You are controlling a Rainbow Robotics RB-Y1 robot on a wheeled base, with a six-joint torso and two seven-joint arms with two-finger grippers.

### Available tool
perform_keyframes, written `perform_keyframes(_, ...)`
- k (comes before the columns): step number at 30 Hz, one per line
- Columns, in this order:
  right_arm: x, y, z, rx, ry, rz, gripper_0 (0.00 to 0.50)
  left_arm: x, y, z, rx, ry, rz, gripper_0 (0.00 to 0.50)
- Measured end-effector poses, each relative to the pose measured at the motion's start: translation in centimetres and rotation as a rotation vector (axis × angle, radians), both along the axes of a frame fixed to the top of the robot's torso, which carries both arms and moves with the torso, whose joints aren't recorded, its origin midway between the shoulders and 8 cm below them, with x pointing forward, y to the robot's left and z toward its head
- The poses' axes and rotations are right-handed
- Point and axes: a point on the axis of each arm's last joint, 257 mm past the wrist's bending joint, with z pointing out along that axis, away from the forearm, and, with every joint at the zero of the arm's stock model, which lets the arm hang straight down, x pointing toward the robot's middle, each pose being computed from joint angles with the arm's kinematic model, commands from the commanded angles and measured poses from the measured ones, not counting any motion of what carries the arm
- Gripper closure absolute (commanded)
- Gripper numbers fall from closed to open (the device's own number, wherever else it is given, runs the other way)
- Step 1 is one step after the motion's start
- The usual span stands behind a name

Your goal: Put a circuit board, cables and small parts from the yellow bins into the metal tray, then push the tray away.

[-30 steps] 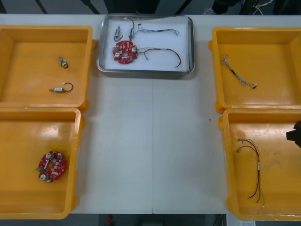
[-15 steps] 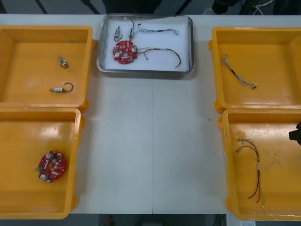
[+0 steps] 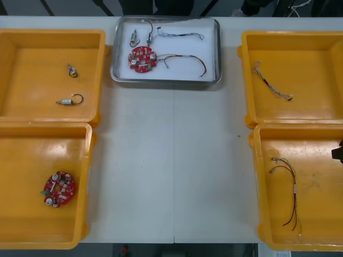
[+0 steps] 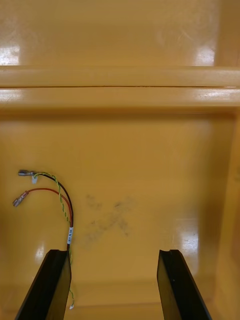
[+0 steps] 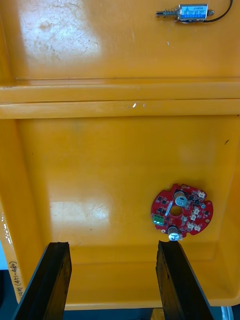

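The left claw [image 5: 114, 246] stands wide over the near left yellow bin [image 3: 27, 171], a red circuit board [image 5: 192, 215] just ahead. The right claw [image 4: 114, 255], also wide, hangs over the near right bin [image 3: 321, 214] beside a red and yellow cable [image 4: 69, 232]. Farther off, the metal tray [image 3: 217, 80] holds another board [image 3: 142, 58] and cables [image 3: 182, 35].

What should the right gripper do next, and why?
Probably draw back and park, picking nothing more. The tray at the far edge of the table already holds a board, cables and small parts. The right gripper hangs open, empty, over the near right bin, beside its red and yellow cable; the left gripper hangs open over the near left bin.
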Motion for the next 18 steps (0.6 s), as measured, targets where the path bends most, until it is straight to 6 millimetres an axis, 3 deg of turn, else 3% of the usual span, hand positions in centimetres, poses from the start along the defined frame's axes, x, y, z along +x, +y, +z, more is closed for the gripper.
perform_keyframes(18,0.00,-0.01,0.00,0.000,0.000,0.000,0.000,0.00,0.00,0.00,0.000,0.000,0.000,0.000)
